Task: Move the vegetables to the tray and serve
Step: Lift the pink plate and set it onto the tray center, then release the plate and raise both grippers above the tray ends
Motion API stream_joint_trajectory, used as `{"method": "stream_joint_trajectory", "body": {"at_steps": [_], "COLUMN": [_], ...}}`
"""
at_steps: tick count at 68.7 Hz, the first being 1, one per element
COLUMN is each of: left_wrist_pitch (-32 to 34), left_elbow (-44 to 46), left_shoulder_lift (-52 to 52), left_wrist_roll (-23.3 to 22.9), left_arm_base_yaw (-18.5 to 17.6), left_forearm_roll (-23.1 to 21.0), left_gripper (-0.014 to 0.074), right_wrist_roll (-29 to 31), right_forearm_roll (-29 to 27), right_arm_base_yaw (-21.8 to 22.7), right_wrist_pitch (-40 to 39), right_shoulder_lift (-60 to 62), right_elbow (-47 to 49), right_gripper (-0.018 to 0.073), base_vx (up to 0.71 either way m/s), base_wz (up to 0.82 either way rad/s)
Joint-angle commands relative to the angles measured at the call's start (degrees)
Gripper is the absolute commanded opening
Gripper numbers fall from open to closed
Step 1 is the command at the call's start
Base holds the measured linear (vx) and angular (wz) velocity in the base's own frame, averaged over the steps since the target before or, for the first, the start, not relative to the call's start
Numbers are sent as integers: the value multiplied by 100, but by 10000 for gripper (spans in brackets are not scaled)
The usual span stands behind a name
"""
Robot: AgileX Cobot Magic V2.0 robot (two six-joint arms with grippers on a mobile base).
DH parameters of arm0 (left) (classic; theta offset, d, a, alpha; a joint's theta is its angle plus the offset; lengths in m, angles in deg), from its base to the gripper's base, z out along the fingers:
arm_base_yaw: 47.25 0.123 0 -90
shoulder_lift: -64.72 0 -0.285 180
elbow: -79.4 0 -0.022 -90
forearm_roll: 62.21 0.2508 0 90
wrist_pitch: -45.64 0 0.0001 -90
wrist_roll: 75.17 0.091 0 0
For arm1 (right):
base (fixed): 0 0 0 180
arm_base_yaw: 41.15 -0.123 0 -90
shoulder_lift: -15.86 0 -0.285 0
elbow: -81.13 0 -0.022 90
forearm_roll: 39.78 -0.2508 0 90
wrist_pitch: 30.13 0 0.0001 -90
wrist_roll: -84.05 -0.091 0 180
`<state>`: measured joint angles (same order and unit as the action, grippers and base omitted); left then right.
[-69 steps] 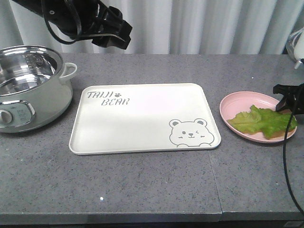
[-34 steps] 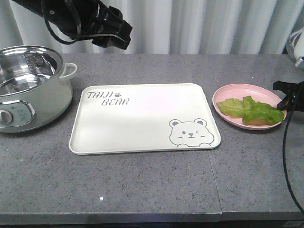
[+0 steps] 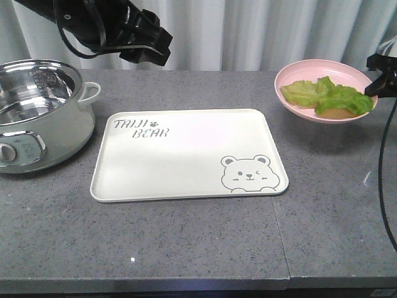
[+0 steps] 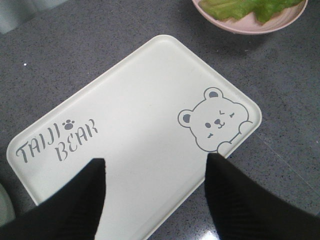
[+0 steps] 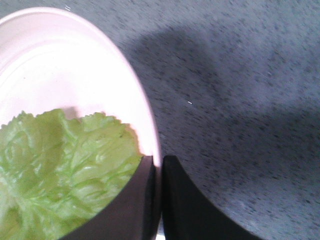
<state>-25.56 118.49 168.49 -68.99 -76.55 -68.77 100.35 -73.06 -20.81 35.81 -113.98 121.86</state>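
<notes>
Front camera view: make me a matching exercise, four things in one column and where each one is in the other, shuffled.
1 tray
2 pink plate
3 lettuce
4 pot

A lying on the pink plate
B at the left end of the counter
C flat in the middle of the counter, bare
D held in the air, rim pinched by the right gripper

Pairs: 1-C, 2-D, 3-A, 4-B

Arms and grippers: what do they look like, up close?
Both are black. The left arm is bulky, with looping black cables; the left gripper has two broad, tapering, finely textured fingers. The right gripper looks smooth and dark, trailing a thin black cable.
</notes>
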Motion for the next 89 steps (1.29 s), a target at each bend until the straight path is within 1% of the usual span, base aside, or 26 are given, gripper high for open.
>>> {"method": "stream_joint_trajectory", "body": {"at_steps": [1,7,13,19,32,39,52,57,63,67,76,81,89], "left_wrist_pitch": [250,223,183,99,-101,-101,-101,-101,-101,-101,-101,-101,-101], "left_elbow": [154,154,154,154,154,154,154,154,154,154,154,154,154], "left_shoulder_lift": [-211,-211,-211,-211,-211,-211,-211,-211,-211,-211,-211,-211,-211], "left_wrist_roll": [-55,-55,-55,-55,-67,-67,-67,-67,-198,-216,-216,-216,-216], "left_arm_base_yaw": [-2,-2,-2,-2,-2,-2,-2,-2,-2,-2,-2,-2,-2], "left_forearm_roll": [-48,-46,-46,-42,241,252,287,437,656,823,999,999,1018], "left_gripper": [428,428,428,427,406,392,374,375,375,375,375,375,375], "right_wrist_roll": [-1,6,24,24,18,-54,-141,-218,-239,-234,-180,-111,3], "right_forearm_roll": [-583,-649,-632,-625,-593,-516,-340,-169,-114,-124,-63,-42,-34], "right_arm_base_yaw": [-48,-234,-544,-944,-1928,-2379,-2980,-3131,-3244,-3291,-3320,-3320,-3320], "right_wrist_pitch": [-25,9,-7,-71,-396,-643,-750,-829,-866,-866,-925,-917,-856], "right_shoulder_lift": [367,367,367,367,367,316,-61,-227,-393,-493,-582,-582,-582], "right_elbow": [229,222,222,222,222,217,217,217,217,217,217,217,217], "right_gripper": [-4,-4,-4,-4,-4,-4,-4,-4,-4,-2,10,35,114], "base_vx": [0,0,0,0,0,0,0,0,0,0,0,0,0], "base_wz": [0,0,0,0,0,0,0,0,0,0,0,0,0]}}
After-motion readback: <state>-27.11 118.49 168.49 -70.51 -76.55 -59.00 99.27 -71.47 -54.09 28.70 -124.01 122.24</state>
